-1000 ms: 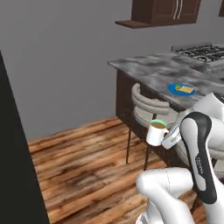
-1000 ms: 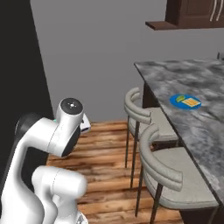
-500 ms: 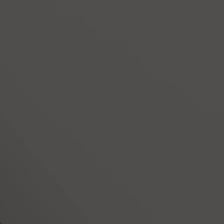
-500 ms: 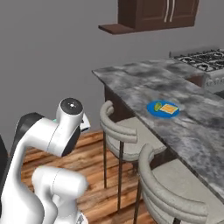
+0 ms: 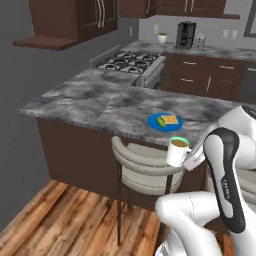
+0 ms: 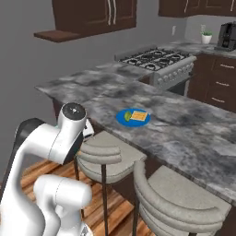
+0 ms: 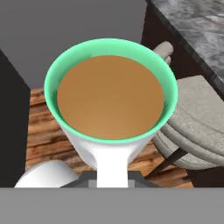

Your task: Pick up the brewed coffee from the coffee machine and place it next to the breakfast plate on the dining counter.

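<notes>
The brewed coffee (image 5: 176, 150) is a white mug with a green rim and brown liquid, held upright in the air by its handle. My gripper (image 5: 192, 159) is shut on that handle, in front of the dining counter's near edge and over the floor, short of a stool. In the hand view the brewed coffee (image 7: 111, 96) is seen from above, with its handle (image 7: 111, 162) running down between my fingers. The blue breakfast plate (image 5: 164, 121) (image 6: 133, 116) lies on the grey marble dining counter (image 5: 95, 100) (image 6: 189, 126), just beyond the mug. The black coffee machine (image 5: 186, 35) (image 6: 227, 36) stands on the far back counter.
Two grey padded stools (image 5: 142, 167) (image 6: 177, 198) stand tucked against the dining counter's near side, one beyond the mug and to its side. A gas stove (image 5: 131, 61) (image 6: 159, 59) sits at the island's far end. Dark wall cabinets hang above, and wood floor (image 5: 65, 220) lies below.
Both base views have swung with the base, from the grey wall and floor round to the dining counter, stove and back counter. The mug stays in my shut gripper.
</notes>
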### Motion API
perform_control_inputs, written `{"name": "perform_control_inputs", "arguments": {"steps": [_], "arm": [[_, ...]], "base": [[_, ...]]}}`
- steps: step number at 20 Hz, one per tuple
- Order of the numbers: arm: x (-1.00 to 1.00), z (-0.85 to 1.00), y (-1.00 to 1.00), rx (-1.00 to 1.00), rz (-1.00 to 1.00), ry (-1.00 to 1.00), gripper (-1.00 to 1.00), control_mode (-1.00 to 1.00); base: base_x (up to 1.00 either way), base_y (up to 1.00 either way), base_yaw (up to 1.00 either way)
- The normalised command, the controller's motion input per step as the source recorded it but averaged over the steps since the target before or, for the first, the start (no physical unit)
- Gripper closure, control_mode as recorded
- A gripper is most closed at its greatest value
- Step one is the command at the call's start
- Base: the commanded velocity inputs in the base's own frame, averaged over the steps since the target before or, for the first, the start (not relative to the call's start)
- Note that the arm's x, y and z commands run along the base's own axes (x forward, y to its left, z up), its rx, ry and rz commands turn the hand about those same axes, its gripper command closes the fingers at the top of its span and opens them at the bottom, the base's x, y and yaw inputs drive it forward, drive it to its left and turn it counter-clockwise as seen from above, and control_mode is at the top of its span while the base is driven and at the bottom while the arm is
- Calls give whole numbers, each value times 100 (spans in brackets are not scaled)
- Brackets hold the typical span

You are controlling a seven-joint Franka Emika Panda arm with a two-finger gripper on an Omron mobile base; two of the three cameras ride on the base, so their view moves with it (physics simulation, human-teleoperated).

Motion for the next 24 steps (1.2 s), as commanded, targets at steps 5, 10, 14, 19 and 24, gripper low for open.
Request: {"name": "perform_control_inputs", "arguments": {"steps": [5,10,14,19,24], "arm": [[0,0,0,0,0,0,100,100],[0,0,0,0,0,0,100,100],[0,0,0,0,0,0,100,100],[0,0,0,0,0,0,100,100],[68,0,1,0,-8,0,100,-100]], "base": [[71,5,-65],[88,31,-60],[87,33,-56],[78,33,-37],[0,0,0]]}}
